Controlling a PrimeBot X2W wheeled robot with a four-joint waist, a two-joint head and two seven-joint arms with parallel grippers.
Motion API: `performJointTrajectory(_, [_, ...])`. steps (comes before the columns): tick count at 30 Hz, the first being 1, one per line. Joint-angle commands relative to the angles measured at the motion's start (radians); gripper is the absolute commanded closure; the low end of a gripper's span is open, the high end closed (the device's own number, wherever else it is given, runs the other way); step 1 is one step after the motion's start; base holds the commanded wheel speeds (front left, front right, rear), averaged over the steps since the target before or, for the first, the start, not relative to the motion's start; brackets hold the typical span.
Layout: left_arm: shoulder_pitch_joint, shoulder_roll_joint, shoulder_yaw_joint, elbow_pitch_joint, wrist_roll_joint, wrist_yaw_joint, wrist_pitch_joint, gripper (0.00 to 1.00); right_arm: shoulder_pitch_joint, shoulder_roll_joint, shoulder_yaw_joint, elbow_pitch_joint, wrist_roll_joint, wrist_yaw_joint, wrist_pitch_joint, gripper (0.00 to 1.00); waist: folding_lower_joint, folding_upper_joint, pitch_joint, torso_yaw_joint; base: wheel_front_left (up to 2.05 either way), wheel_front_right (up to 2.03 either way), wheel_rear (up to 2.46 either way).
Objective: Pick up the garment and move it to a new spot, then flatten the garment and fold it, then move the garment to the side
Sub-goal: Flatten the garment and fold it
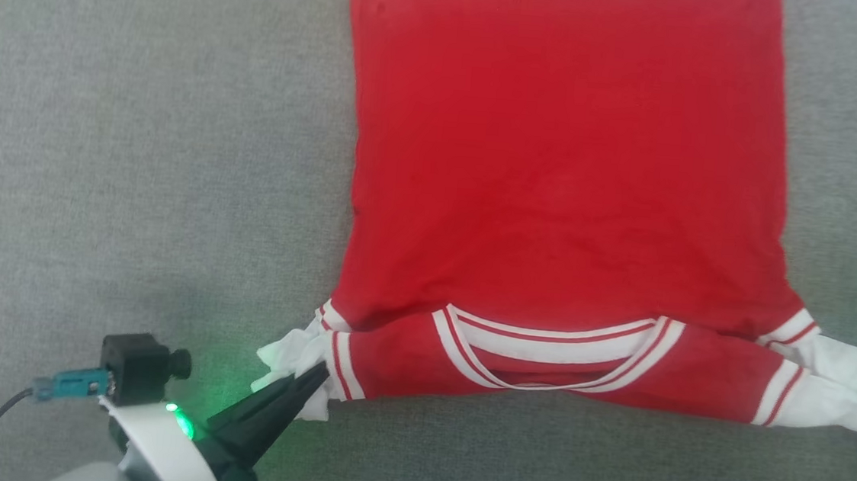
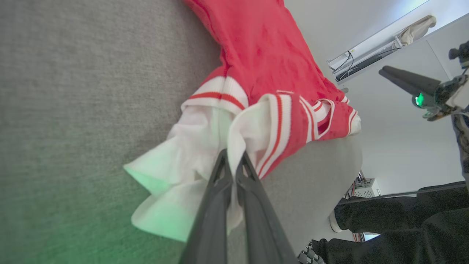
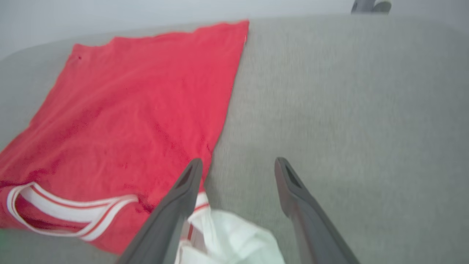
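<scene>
Pinching with the left gripper: fingers shut tight on the bunched white left sleeve, at the near left corner of the garment. Spread wide at the right gripper, holding nothing, moving well above the grey cloth tabletop, beside the crumpled white right sleeve. Beyond both, lying flat and red across the tabletop, hem at the far side, striped collar and what looks like a folded-over shoulder band toward the robot. Likely to go wrong by pulling on the left alone: with one corner held and the other free, risks skewing the near fold, swinging the body round, or wrinkling the flat panel. Also risks a thin pinch slipping off the loose cuff, and leaving both sleeves sticking out in untidy wads
</scene>
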Motion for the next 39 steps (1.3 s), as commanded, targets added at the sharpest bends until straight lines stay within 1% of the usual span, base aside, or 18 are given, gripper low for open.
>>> performJointTrajectory(1, [-0.026,-0.006,-0.007,-0.009,0.019,0.001,-0.005,1.00,-0.090,-0.025,-0.024,0.001,0.002,0.000,0.035,0.00,0.0000,-0.0001,0.025,0.015,0.00,0.00,0.00])
performJointTrajectory(3, [-0.050,-0.010,-0.025,-0.012,0.039,0.001,-0.005,1.00,-0.198,-0.047,-0.035,0.040,-0.005,0.000,0.074,0.00,0.0000,-0.0001,0.049,0.031,0.00,0.00,0.00])
performJointTrajectory(5, [-0.080,-0.016,-0.047,-0.011,0.049,0.001,-0.005,1.00,-0.334,-0.069,-0.018,0.104,-0.027,0.000,0.110,0.00,0.0000,-0.0001,0.075,0.049,0.00,0.00,0.00])
performJointTrajectory(9, [-0.153,-0.040,-0.081,-0.008,0.078,0.001,-0.005,1.00,-0.611,-0.097,0.072,0.280,-0.101,0.000,0.196,0.00,0.0000,-0.0001,0.140,0.093,0.00,0.00,0.00])
performJointTrajectory(10, [-0.153,-0.040,-0.081,-0.008,0.078,0.001,-0.005,1.00,-0.611,-0.097,0.072,0.280,-0.101,0.000,0.196,0.00,0.0000,-0.0001,0.140,0.093,0.00,0.00,0.00])
performJointTrajectory(14, [-0.222,-0.074,-0.128,0.004,0.098,0.001,-0.004,1.00,-0.853,-0.097,0.149,0.475,-0.191,0.000,0.284,0.00,0.0000,-0.0001,0.193,0.148,0.00,0.00,0.00])
performJointTrajectory(18, [-0.273,-0.107,-0.163,0.007,0.110,0.001,-0.003,1.00,-1.012,-0.117,0.210,0.638,-0.286,0.000,0.392,0.00,0.0000,-0.0001,0.229,0.195,0.00,0.00,0.00])
performJointTrajectory(21, [-0.297,-0.125,-0.182,0.006,0.113,0.001,-0.001,1.00,-1.099,-0.127,0.240,0.734,-0.337,0.000,0.444,0.00,0.0000,-0.0001,0.250,0.223,0.00,0.00,0.00])
performJointTrajectory(25, [-0.310,-0.136,-0.198,0.007,0.111,0.001,-0.001,1.00,-1.180,-0.118,0.245,0.837,-0.395,0.000,0.458,0.00,0.0000,-0.0001,0.273,0.243,0.00,0.00,0.00])
performJointTrajectory(30, [-0.330,-0.145,-0.205,0.013,0.100,0.002,0.001,1.00,-1.205,-0.093,0.224,0.945,-0.460,0.000,0.488,0.00,0.0000,-0.0001,0.286,0.252,0.00,0.00,0.00])
performJointTrajectory(32, [-0.335,-0.148,-0.203,0.016,0.097,0.002,0.001,1.00,-1.203,-0.082,0.232,0.963,-0.480,0.000,0.495,0.00,0.0000,-0.0001,0.286,0.252,0.00,0.00,0.00])
performJointTrajectory(33, [-0.338,-0.149,-0.199,0.016,0.097,0.002,0.001,1.00,-1.204,-0.078,0.235,0.969,-0.482,0.000,0.496,0.58,0.0000,-0.0001,0.287,0.250,0.00,0.00,0.00])
performJointTrajectory(34, [-0.339,-0.151,-0.194,0.018,0.096,0.002,0.001,1.00,-1.203,-0.074,0.234,0.974,-0.484,0.000,0.493,0.80,0.0000,-0.0001,0.286,0.247,0.00,0.00,0.00])
performJointTrajectory(35, [-0.337,-0.151,-0.189,0.019,0.094,0.002,0.001,1.00,-1.203,-0.070,0.233,0.978,-0.484,0.000,0.490,1.00,0.0000,-0.0001,0.284,0.243,0.00,0.00,0.00])
performJointTrajectory(39, [-0.329,-0.148,-0.161,0.027,0.096,0.002,0.001,1.00,-1.207,-0.079,0.221,0.967,-0.471,0.000,0.431,1.00,0.0000,-0.0001,0.261,0.221,0.00,0.00,0.00])
